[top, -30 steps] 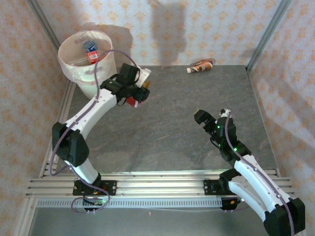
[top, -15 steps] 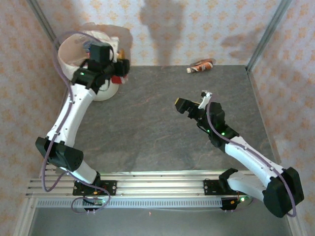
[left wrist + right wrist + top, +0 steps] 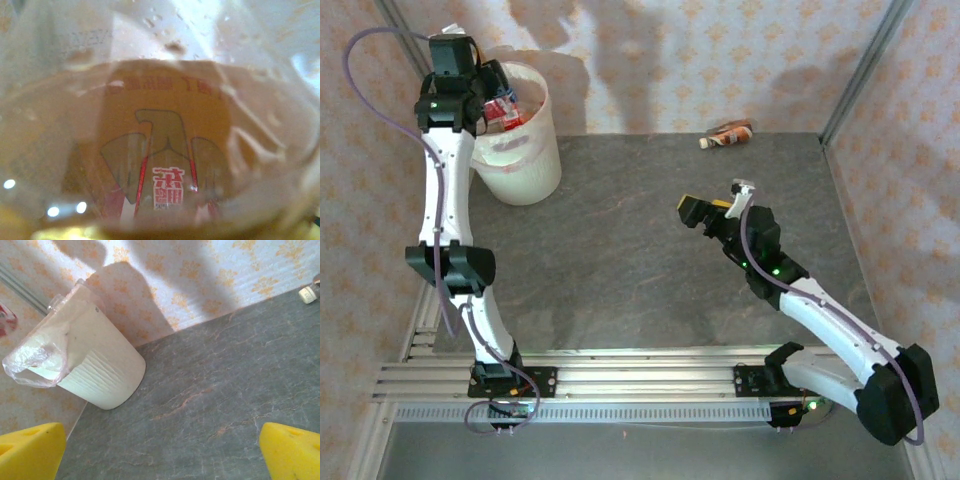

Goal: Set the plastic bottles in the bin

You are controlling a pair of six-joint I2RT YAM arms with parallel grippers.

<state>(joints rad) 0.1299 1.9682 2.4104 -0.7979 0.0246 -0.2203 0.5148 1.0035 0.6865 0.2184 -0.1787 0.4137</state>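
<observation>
Left gripper [image 3: 483, 95] is clamped on a clear plastic bottle [image 3: 165, 165] with an orange-brown label and red print. In the left wrist view the bottle sits right against the camera, and the fingers themselves can't be made out. The gripper is up at the rim of the bin [image 3: 525, 165], with the bin mouth directly under it. Something red shows at the bin mouth just below the gripper; can't tell whether it is the held bottle or one already inside.

Right gripper [image 3: 717, 202] is spread wide with nothing between the jaws, and it hangs over bare table [image 3: 620, 260]. In the right wrist view the yellow fingertips [image 3: 30, 450] sit at the two bottom corners with only table between them. The bin [image 3: 100, 370] is well ahead of this gripper and off to its left, standing against the patterned wall [image 3: 200, 270]. A second bottle [image 3: 728, 133] lies on its side beyond the gripper at the table's far edge by the wall, well apart from it, with its white cap end [image 3: 307, 293] just in view.
</observation>
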